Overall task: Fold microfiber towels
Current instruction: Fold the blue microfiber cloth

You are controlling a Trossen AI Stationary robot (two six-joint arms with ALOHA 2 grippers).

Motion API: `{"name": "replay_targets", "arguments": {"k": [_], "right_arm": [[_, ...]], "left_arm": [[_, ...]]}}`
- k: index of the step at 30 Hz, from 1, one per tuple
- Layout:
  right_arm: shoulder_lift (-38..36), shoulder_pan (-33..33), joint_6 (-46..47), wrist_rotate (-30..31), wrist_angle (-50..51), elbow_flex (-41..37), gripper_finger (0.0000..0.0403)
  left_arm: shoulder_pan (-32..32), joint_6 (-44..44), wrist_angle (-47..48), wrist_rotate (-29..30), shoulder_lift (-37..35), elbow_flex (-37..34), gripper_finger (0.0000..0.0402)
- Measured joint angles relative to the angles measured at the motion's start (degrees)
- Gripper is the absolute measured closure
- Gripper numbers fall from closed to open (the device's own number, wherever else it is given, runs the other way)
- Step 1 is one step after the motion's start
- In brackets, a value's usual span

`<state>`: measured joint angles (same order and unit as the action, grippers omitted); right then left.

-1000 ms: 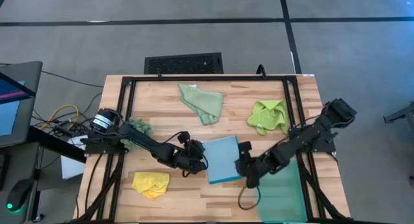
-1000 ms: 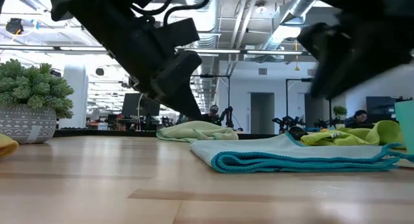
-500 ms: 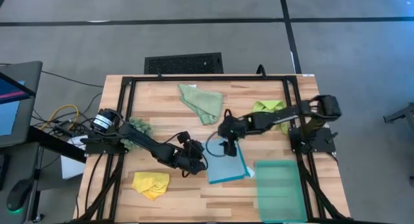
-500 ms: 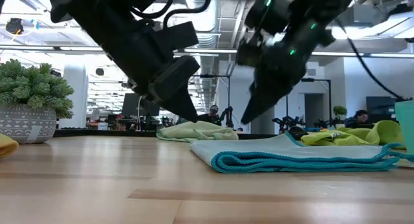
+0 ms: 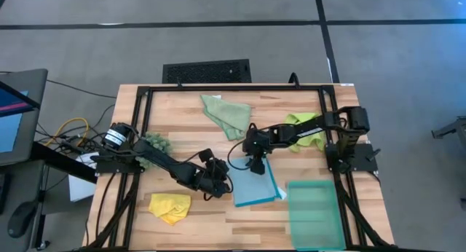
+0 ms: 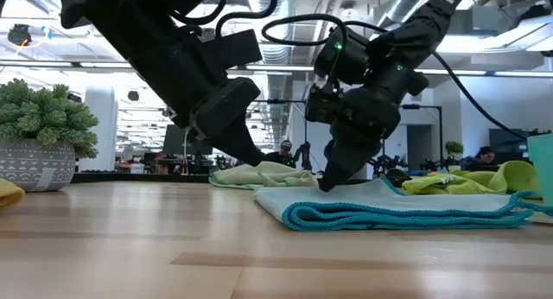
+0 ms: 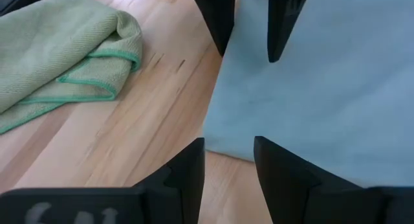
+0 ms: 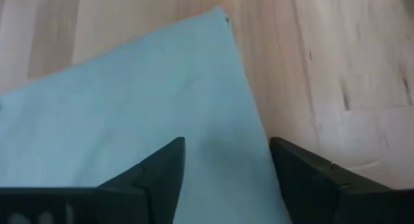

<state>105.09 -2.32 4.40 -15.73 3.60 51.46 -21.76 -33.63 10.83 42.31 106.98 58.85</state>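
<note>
the table (image 5: 182,208) is pale wood with fine grain lines and a smooth, faintly sheened finish, framed in black metal rail. the light blue towel (image 5: 253,180) is soft matt cloth, finely woven, with a ribbed stitched teal hem that shows in the low view. the pale green towel (image 7: 58,56) has a nubby weave and a brighter green stitched edge. the tray (image 5: 314,212) looks like translucent teal plastic.

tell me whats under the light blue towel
The light blue towel lies folded flat on the bare wooden table. A small white corner pokes out from under one edge; anything else beneath the cloth is covered.
</note>
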Motion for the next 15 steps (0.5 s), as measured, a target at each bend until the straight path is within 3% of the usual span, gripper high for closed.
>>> {"name": "replay_targets", "arguments": {"k": [5, 15], "right_arm": [[0.12, 0.73, -0.11, -0.35, 0.2, 0.0, 0.0214], [0.61, 0.65, -2.64, 0.17, 0.85, -0.04, 0.0385]], "left_arm": [[0.0, 0.0, -0.19, -0.02, 0.0, 0.0, 0.0274], [-0.69, 0.18, 0.22, -0.04, -0.45, 0.0, 0.0274]]}}
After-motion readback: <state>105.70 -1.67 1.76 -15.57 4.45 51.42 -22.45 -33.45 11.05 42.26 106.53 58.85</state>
